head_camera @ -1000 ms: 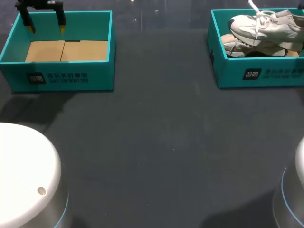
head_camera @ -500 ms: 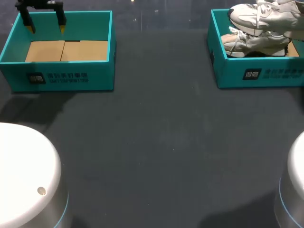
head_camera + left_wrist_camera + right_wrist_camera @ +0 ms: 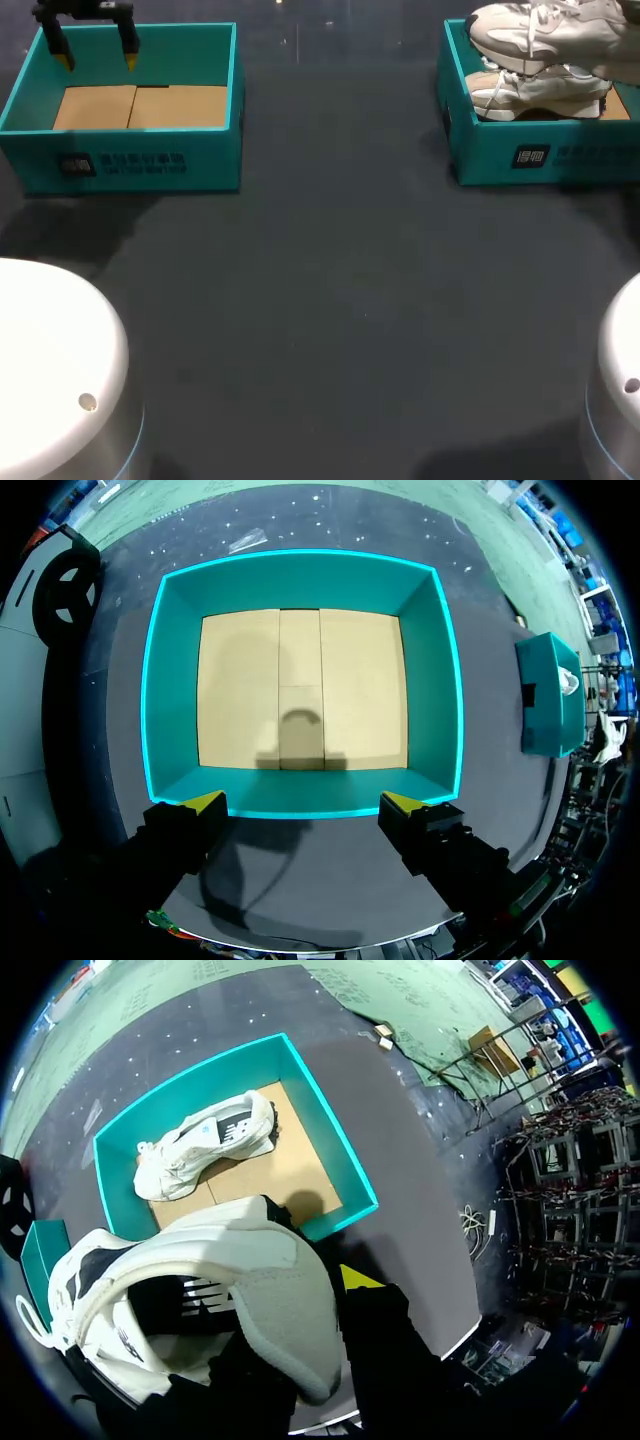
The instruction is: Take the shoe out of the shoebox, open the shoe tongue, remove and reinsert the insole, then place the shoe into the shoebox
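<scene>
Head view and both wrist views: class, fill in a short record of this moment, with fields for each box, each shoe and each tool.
left box: teal, open top, bare cardboard floor, no shoe inside
right box: teal, open top, one shoe inside
held shoe: white, laced, up above the right box, gripped at the heel collar
second shoe: white, lying on the right box's floor
left tool: open, empty, above the left box's rim
right tool: shut on the held shoe

Above right shoebox [image 3: 490, 160], lifted shoe [image 3: 545, 28]; inside it, second shoe [image 3: 530, 92].
</scene>
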Controlling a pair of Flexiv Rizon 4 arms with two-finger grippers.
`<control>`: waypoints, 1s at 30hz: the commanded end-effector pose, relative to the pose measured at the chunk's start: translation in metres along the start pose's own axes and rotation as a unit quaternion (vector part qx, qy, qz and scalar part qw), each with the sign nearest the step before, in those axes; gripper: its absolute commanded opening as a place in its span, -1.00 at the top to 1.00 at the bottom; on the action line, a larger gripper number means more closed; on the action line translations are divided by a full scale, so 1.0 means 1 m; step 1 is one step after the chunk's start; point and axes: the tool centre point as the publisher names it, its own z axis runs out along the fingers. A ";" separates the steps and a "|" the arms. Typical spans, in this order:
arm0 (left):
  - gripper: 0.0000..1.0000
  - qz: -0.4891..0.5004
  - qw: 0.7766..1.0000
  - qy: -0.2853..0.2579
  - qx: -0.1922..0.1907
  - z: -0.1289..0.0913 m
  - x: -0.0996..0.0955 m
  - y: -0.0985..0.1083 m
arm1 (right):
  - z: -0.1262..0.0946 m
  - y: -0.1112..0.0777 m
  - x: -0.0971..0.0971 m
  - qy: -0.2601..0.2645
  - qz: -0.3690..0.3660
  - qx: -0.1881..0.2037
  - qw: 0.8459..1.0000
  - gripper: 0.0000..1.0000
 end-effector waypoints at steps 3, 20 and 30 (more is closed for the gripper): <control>-1.00 0.000 1.000 0.000 0.000 -0.001 0.000 0.000 | -0.011 -0.042 0.003 -0.005 0.004 -0.029 1.000 1.00; -1.00 0.000 1.000 0.000 0.000 -0.001 0.000 0.000 | -0.007 -0.155 0.039 -0.004 -0.032 -0.044 0.999 1.00; -1.00 0.000 1.000 0.000 0.000 -0.001 0.000 0.000 | -0.005 -0.163 0.043 0.000 -0.046 -0.047 0.998 1.00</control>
